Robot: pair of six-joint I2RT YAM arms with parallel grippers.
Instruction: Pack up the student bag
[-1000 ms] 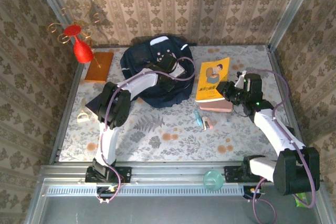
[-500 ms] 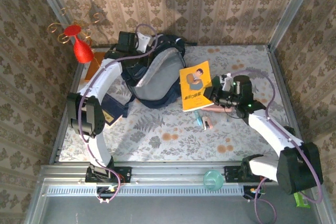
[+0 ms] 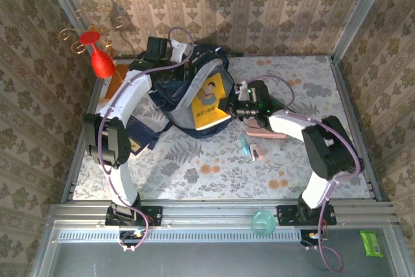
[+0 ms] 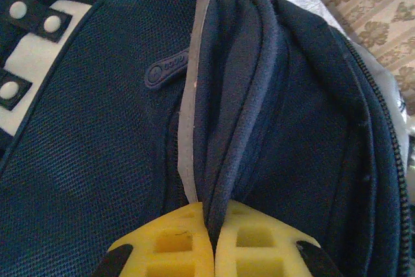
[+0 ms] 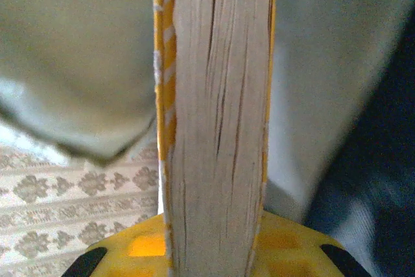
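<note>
Overhead: the student bag [image 3: 170,95] lies far left on the desk [image 3: 214,173], mouth gaping. The left hand [image 3: 170,61] pinches its top rim. The right hand [image 3: 232,107] holds a yellow book [image 3: 207,102] tilted into the opening.
Left wrist: left hand clamped tight on a navy fabric fold.
Right wrist: right hand narrowly parted, gripping the book's page edge.

Left arm arched over the student bag [image 4: 97,134], left gripper [image 4: 211,241] pinching its rim, right arm reaching to its mouth, right gripper [image 5: 214,251] clamping yellow book [image 3: 209,103]
</note>
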